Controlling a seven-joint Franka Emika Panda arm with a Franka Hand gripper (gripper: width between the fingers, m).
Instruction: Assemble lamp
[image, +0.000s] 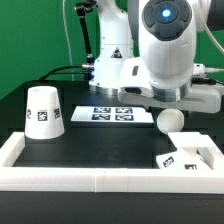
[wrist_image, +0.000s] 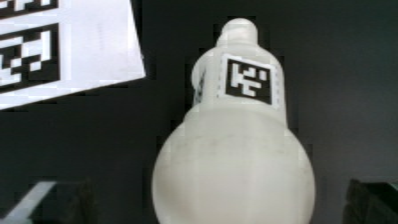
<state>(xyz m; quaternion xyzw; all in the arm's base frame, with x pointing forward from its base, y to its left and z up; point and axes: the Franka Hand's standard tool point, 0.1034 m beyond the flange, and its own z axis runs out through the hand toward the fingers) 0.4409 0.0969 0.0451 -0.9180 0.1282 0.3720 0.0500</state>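
Observation:
The white bulb (image: 169, 121) lies on the black table at the exterior view's right, just behind the flat square base (image: 190, 156). In the wrist view the bulb (wrist_image: 231, 150) fills the middle, its tagged stem pointing away. My gripper (image: 177, 105) hangs right over it. In the wrist view the gripper (wrist_image: 214, 208) is open: its dark fingers (wrist_image: 45, 200) stand on either side of the ball end with gaps to it. The cone shade (image: 44, 110) stands at the exterior view's left.
The marker board (image: 110, 114) lies mid-table and shows in the wrist view (wrist_image: 54, 50) beside the bulb's stem. A low white wall (image: 90, 180) runs along the front and sides of the table. Cables lie behind the arm.

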